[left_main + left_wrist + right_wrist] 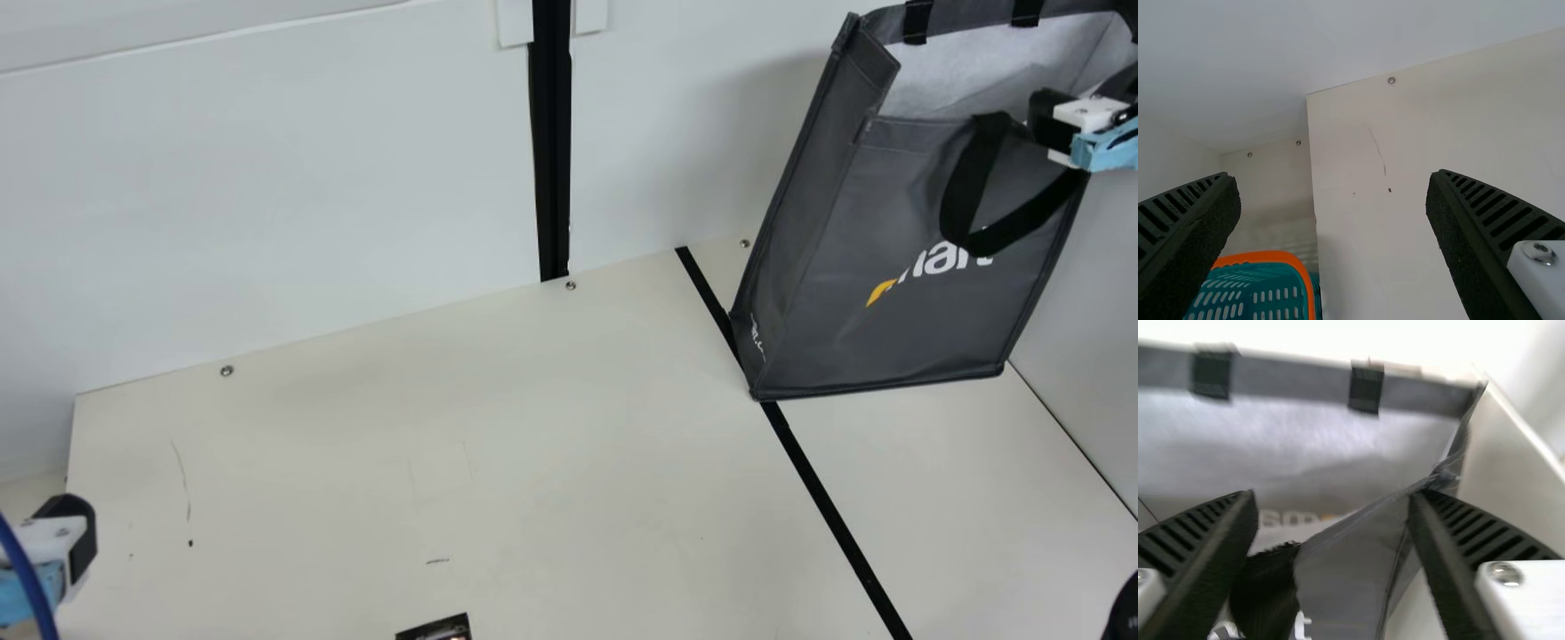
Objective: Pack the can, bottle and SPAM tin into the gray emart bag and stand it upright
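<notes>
Clock positions refer to the centre of the main view. Right gripper [1051,120]: located at two o'clock, entering from the margin and pointing toward nine o'clock, at the upper front of the gray emart bag [853,240]. In the right wrist view its fingers are spread widely, with part of the bag's rim [1351,518] between them; no grip is closed on it. Whether either finger touches the fabric, I cannot tell from here. Left gripper [78,538]: located at eight o'clock, over the side of the cream table [444,427], pointing toward three o'clock. The left wrist view shows its fingers set wide apart, holding nothing

Bag: positioned between two and three o'clock, mouth up, base toward the table. A black handle [971,191] hangs over the front panel and covers part of the lettering.

Obscured items: the front panel conceals the bag's lower interior, so its contents cannot be determined. The margin cuts off the bag's far upper corner and both arms behind their grippers. A blue cable [31,578] crosses in front of the left arm. A dark printed item [436,629] at seven o'clock is cut off, type uncertain; likewise a black rounded part [1124,613] at four o'clock. In the left wrist view, one finger partly hides a teal basket with an orange rim [1301,270]
</notes>
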Available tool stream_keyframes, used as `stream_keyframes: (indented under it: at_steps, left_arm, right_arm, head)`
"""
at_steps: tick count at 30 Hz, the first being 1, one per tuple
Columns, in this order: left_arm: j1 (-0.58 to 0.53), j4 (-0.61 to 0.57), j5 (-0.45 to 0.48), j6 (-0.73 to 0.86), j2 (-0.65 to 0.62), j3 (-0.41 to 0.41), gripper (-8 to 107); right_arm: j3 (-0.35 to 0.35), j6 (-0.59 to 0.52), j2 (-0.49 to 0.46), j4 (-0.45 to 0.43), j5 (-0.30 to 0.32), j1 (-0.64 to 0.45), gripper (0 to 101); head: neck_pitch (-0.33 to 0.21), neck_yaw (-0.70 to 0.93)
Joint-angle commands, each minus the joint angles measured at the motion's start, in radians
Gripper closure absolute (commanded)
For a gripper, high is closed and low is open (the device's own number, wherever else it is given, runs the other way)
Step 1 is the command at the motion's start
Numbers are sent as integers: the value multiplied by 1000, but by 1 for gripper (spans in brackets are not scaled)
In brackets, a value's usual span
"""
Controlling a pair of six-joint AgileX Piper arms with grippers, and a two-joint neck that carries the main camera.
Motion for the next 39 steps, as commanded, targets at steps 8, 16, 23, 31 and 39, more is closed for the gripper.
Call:
stream_keyframes:
  at_steps: [8,16,23,31,39]
  left_arm:
    - [0,0,0,0,0,0,9]
    - [0,0,0,0,0,0,9]
    - [0,0,0,0,0,0,9]
    - [0,0,0,0,0,0,9]
    - [0,0,0,0,0,0,9]
  right_arm:
    - [-90,-5,-4,29,30,30,6]
    - [-169,12,1,30,53,83,6]
    - [-217,32,-4,30,67,153,6]
    - [-241,48,-20,21,76,263,6]
    - [-184,51,-57,0,63,399,6]
  head:
    - [-23,-1]
    - [-23,-1]
    - [-23,-1]
    - [-23,-1]
    - [-23,-1]
